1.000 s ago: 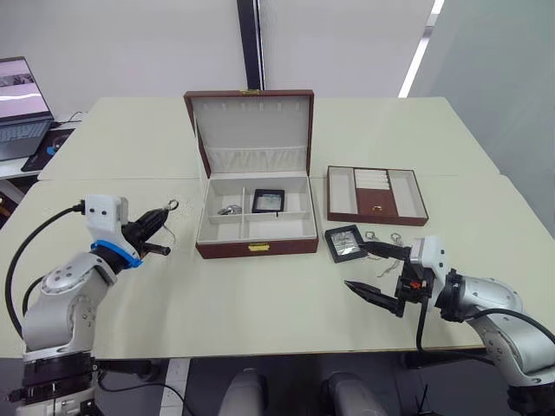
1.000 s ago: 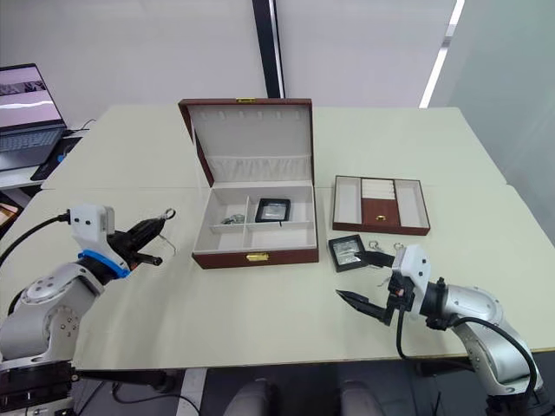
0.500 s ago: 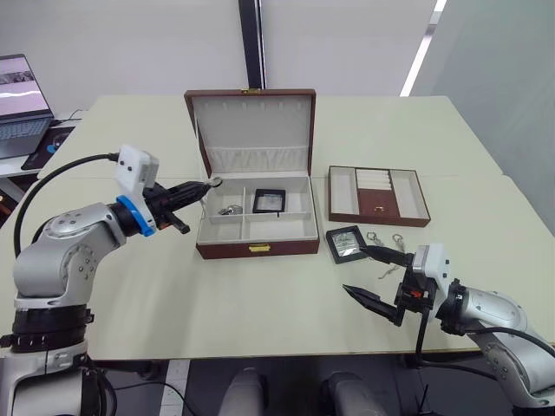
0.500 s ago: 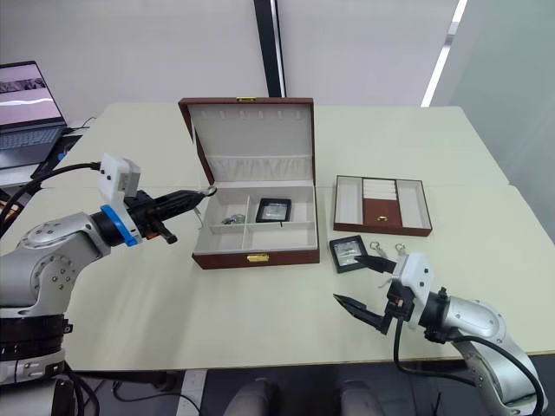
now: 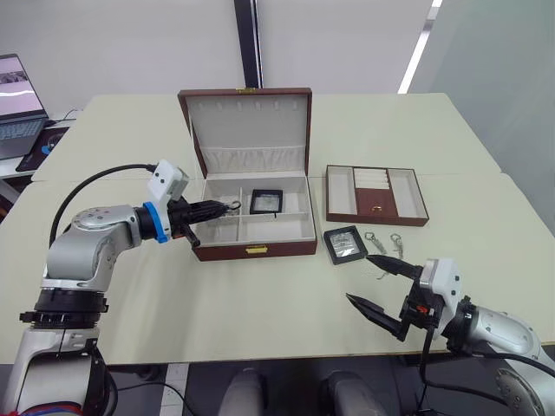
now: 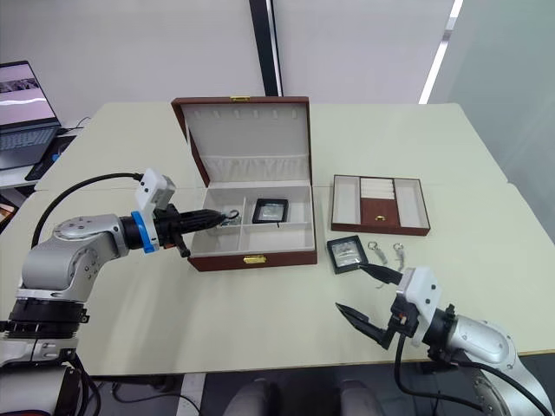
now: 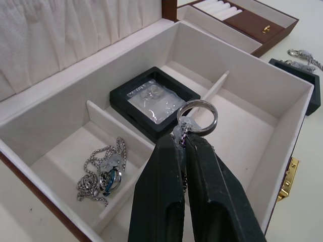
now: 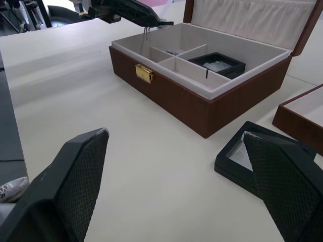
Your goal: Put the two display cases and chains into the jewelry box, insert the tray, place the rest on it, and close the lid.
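Chain (image 7: 196, 113) held in the left gripper (image 7: 182, 143): ring visible above the fingertips, links pinched between the black fingers (image 7: 156, 201) and largely concealed. Display case on the table (image 8: 262, 159): one corner covered by a finger (image 8: 290, 189) of the right gripper (image 6: 368, 299) in the right wrist view. Second such case (image 7: 309, 80), left wrist view: clear of the picture edge. Two chains on the table (image 5: 384, 240): links too small to resolve. Laptop (image 5: 19, 95): cropped at the picture edge. Jewellery inside the boxed case (image 7: 153, 101): form indistinct.
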`<state>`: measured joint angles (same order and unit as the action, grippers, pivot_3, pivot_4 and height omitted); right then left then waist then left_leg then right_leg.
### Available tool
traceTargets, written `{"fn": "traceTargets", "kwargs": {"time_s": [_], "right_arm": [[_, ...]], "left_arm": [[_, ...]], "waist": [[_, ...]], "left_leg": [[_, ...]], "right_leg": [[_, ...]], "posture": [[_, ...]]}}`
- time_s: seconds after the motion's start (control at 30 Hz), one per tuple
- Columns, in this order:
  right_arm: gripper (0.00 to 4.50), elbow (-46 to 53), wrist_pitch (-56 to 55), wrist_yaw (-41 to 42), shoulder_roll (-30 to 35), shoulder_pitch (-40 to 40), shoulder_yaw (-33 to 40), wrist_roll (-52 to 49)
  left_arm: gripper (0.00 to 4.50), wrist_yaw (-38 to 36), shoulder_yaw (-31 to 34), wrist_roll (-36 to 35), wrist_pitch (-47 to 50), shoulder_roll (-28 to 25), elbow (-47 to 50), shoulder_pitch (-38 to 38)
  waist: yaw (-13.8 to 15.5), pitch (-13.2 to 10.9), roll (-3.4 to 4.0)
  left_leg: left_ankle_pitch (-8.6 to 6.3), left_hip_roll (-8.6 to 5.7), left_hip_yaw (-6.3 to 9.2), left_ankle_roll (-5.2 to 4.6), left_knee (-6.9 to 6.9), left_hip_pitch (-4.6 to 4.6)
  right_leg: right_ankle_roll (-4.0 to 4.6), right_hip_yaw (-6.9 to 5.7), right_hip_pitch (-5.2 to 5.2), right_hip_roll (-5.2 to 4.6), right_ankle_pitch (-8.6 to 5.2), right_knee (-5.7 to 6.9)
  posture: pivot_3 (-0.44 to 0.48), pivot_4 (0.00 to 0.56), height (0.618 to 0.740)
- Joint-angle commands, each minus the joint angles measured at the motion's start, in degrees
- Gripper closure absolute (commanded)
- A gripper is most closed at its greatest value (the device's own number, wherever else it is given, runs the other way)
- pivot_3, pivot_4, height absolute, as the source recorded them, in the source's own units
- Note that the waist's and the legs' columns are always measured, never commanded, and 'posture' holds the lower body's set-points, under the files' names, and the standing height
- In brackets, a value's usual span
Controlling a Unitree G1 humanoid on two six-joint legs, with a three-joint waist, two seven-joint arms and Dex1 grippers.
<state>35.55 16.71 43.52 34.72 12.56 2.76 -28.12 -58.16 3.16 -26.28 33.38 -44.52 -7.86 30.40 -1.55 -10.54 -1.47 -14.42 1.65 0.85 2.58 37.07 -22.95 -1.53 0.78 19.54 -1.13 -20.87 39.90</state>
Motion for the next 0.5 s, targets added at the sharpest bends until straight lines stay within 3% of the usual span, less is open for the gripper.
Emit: {"fn": "traceTargets", "kwargs": {"time_s": [0.03,0.43,0.5], "right_arm": [[0.0,2.32,-1.17,-0.54,-0.31,0.3,0.8,0.02],[0.0,1.01,-1.06,-0.09,0.01,-0.64,0.96,0.03],[0.0,0.73,-1.0,0.13,0.14,-0.87,1.01,-0.01]], "left_arm": [[4.49,-0.67,0.25,0.38,-0.5,-0.08,0.89,1.5],[4.49,-1.85,1.64,1.15,-1.09,-0.84,0.09,-0.12],[3.94,-1.37,1.74,1.13,-0.71,-0.72,0.59,-0.33]], "waist": [[0.01,0.0,0.0],[0.01,0.0,0.0],[0.01,0.0,0.0]], "left_leg": [[0.0,0.0,0.01,0.0,0.0,0.0],[0.0,0.01,0.01,0.0,0.0,0.01],[0.0,0.01,0.01,0.0,0.0,0.01]], "right_leg": [[0.0,-0.01,0.0,0.0,0.0,0.0],[0.0,-0.01,0.0,0.01,0.0,0.02],[0.0,-0.01,0.0,0.01,0.0,0.03]], "posture": [[0.0,0.15,0.74],[0.0,0.15,0.74],[0.0,0.15,0.74]]}}
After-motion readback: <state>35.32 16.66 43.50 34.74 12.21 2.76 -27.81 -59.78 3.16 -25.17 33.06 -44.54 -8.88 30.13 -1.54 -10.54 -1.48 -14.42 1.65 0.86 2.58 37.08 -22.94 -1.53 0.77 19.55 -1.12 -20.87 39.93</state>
